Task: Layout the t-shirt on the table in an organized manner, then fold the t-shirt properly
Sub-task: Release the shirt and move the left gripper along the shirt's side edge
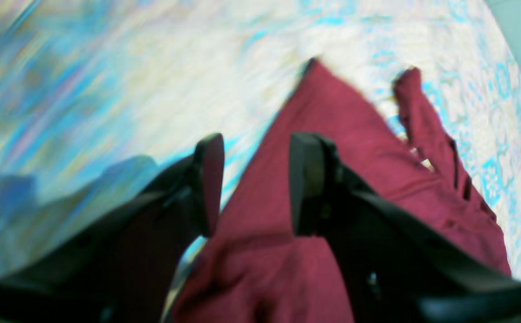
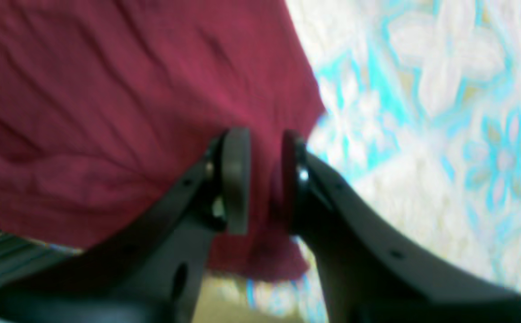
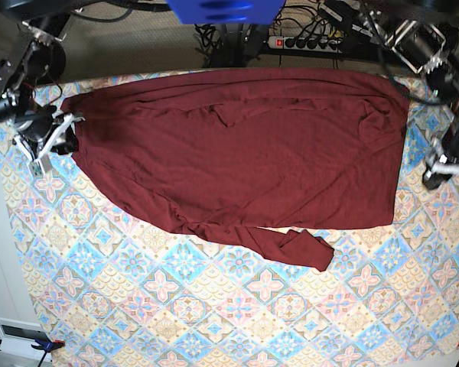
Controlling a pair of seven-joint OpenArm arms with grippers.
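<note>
On the left wrist view, you see the left gripper (image 1: 253, 184) with its jaws spread apart above the t-shirt (image 1: 332, 170); nothing sits pinched between them, and the blurred table (image 1: 152, 67) lies beyond. In the right wrist view, your right gripper (image 2: 264, 179) is part open above the maroon fabric with nothing between its pads. From the base view, the t-shirt (image 3: 245, 145) lies spread across the far half of the table (image 3: 214, 306), one sleeve trailing toward the near side, the right gripper (image 3: 61, 134) at its corner, the left gripper (image 3: 436, 177) just beside the opposite edge
</note>
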